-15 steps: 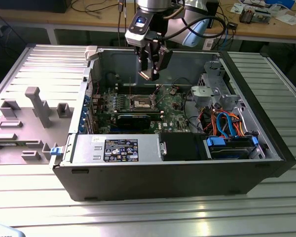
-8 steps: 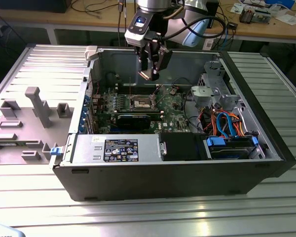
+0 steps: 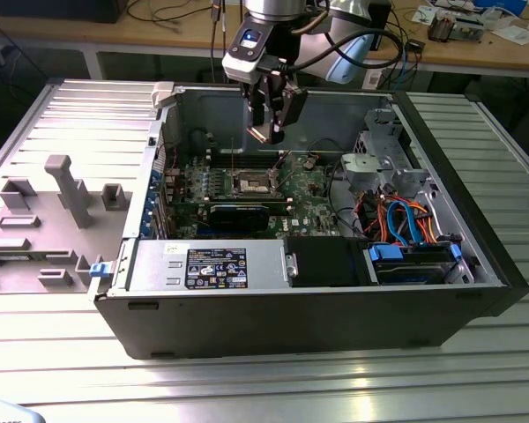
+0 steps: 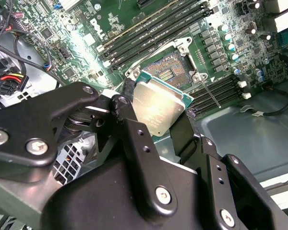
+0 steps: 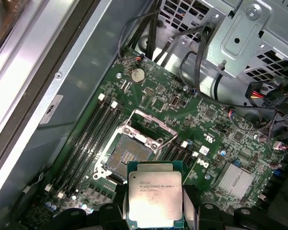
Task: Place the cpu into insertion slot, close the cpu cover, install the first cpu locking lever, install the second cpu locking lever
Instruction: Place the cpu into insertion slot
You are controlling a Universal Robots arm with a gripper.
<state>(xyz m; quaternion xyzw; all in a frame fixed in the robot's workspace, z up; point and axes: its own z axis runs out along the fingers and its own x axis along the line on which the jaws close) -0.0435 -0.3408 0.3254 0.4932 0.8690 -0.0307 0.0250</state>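
Above the insertion slot (image 5: 127,155), cpu (image 5: 155,196) in the hand (image 5: 156,213).

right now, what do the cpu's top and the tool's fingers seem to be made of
cpu: likely brushed metal top, with a dull silvery-tan sheen and soft glare. Its green edge looks like circuit board. Tool fingers: even matte black with little glare; coated metal or hard plastic, can't tell.

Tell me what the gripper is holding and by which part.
The gripper holds the cpu by two opposite edges, one of its fingers on either side, leaving the metal top uncovered.
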